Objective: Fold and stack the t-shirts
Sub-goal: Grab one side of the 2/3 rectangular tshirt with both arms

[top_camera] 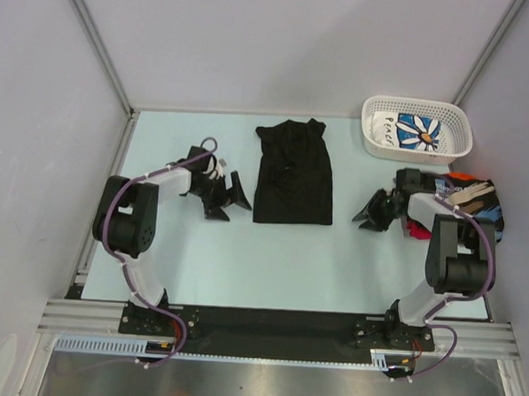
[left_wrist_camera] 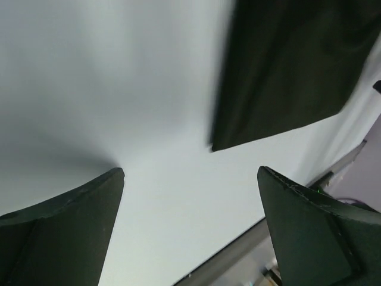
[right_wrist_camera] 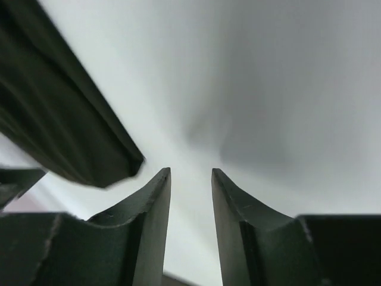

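A folded black t-shirt (top_camera: 292, 175) lies flat at the middle of the pale table (top_camera: 243, 268), between the two grippers and touching neither. The left gripper (top_camera: 231, 201) sits low just beside the shirt's left edge, jaws spread wide with nothing between them. Its wrist view shows the shirt's corner ahead and to the right of the fingers (left_wrist_camera: 65, 232). The right gripper (top_camera: 374, 211) is near the shirt's right edge, jaws parted by only a narrow gap and holding nothing. Each arm bends outward at the elbow, with its forearm turned in toward the shirt. A white daisy-print t-shirt (top_camera: 417, 131) lies in the white basket (top_camera: 400, 154) at the table's far right corner. A heap of t-shirts (top_camera: 473, 198) sits behind the right arm.
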You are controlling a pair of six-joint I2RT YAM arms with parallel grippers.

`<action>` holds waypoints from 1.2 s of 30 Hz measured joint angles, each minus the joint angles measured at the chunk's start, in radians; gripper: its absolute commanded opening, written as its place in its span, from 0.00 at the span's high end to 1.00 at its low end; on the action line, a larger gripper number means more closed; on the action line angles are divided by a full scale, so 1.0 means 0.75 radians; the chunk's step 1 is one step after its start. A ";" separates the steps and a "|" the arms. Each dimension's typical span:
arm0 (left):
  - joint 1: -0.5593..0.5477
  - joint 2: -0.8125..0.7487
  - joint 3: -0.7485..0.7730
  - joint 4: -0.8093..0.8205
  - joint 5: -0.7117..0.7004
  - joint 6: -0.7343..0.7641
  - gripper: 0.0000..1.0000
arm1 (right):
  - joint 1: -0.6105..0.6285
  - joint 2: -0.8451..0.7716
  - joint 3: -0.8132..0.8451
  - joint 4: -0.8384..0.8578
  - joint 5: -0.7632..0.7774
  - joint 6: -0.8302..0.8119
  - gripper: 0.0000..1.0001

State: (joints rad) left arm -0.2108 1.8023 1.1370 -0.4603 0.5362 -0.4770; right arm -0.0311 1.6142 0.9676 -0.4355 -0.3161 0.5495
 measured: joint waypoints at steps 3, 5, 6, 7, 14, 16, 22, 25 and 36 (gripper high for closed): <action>0.002 0.052 -0.075 0.028 0.136 -0.075 0.00 | -0.003 0.086 -0.155 0.080 -0.261 0.079 0.60; -0.002 0.056 -0.075 0.083 0.151 -0.084 0.00 | 0.017 0.129 -0.161 0.153 -0.384 0.119 0.59; -0.004 0.063 -0.074 0.104 0.161 -0.090 0.00 | 0.028 0.149 -0.161 0.213 -0.440 0.143 0.59; -0.005 0.073 -0.070 0.118 0.173 -0.096 0.00 | 0.042 0.165 -0.161 0.270 -0.484 0.162 0.59; -0.037 0.201 0.063 0.154 0.244 -0.132 0.00 | 0.120 0.314 -0.084 0.458 -0.620 0.257 0.59; -0.056 0.234 0.107 0.155 0.253 -0.135 0.01 | 0.136 0.347 -0.043 0.457 -0.625 0.260 0.60; -0.134 0.318 0.237 0.124 0.245 -0.131 0.00 | 0.159 0.371 0.041 0.447 -0.638 0.259 0.60; -0.160 0.327 0.262 0.102 0.226 -0.128 0.00 | 0.159 0.371 0.068 0.420 -0.637 0.250 0.61; -0.165 0.328 0.267 0.047 0.217 -0.118 0.00 | 0.150 0.363 0.104 0.121 -0.537 0.088 0.61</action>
State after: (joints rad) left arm -0.3344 2.0480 1.3373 -0.4248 0.6991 -0.5655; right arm 0.0814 1.8862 1.0454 -0.3450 -0.7185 0.6155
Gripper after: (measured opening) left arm 0.994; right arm 0.391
